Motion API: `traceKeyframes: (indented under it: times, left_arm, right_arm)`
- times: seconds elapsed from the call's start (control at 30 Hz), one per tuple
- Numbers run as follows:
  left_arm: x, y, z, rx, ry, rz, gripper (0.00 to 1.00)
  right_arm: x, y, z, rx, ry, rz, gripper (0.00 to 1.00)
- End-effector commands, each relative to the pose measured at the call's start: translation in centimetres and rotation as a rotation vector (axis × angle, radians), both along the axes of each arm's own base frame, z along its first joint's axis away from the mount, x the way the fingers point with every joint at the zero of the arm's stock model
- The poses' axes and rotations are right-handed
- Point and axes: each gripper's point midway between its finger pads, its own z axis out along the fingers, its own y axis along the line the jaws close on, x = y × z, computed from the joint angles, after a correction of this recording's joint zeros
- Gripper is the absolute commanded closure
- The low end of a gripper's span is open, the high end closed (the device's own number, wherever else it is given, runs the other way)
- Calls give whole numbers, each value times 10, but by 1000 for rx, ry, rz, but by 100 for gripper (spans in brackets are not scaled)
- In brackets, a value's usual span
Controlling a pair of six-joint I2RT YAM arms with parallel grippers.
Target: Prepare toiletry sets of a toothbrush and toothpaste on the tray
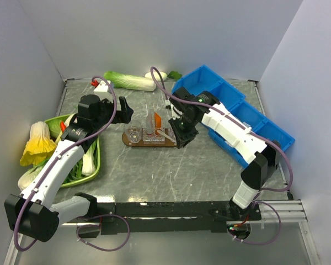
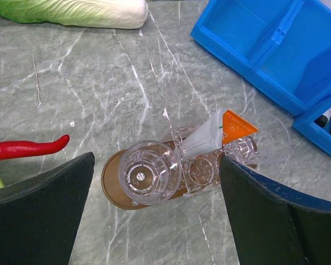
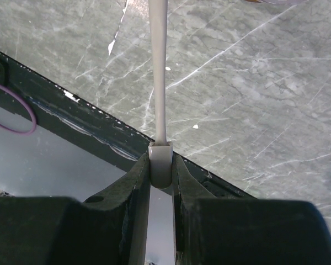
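the right fingers (image 3: 133, 193) are pinching the toothbrush (image 3: 158, 72) by the very end of its handle, pads pressed against either side of it. from there the white stick runs straight out ahead of them, its long axis in line with the wrist, hanging above the grey marbled surface (image 3: 254, 110). seen from above, that line slants toward the right end of the tray (image 2: 110, 182), so the brush head lies tray-side of the fingers and the arm sits on the bin side. whether the head is already over a cup mouth or just short of it i cannot tell; the tip runs out of the wrist view.

on the tray stand clear cups in a row; the near clear cup (image 2: 149, 171) is upright and holds nothing, and the toothpaste (image 2: 238, 126) leans in one further along, orange flat end up, toward the blue bins (image 2: 265, 44).

the left fingers (image 2: 38, 210) are spread wide and hover above the tray's other end, holding nothing and touching nothing. the right arm is clearly the nearer one to the toothpaste's cup, so i'd judge the coming move is its own: tilt the stick more upright and lower it beside the tube.
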Motion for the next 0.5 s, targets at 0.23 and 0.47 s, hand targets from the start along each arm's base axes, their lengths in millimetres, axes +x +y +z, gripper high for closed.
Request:
traceKeyframes:
  times: [0.23, 0.47]
  left_arm:
    - [1, 0, 24, -7, -64, -4, 1]
    - [1, -1, 24, -7, -64, -6, 1]
  right_arm:
    - [-24, -22, -4, -130, 131, 20, 100]
    - [-17, -17, -9, -137, 128, 25, 100]
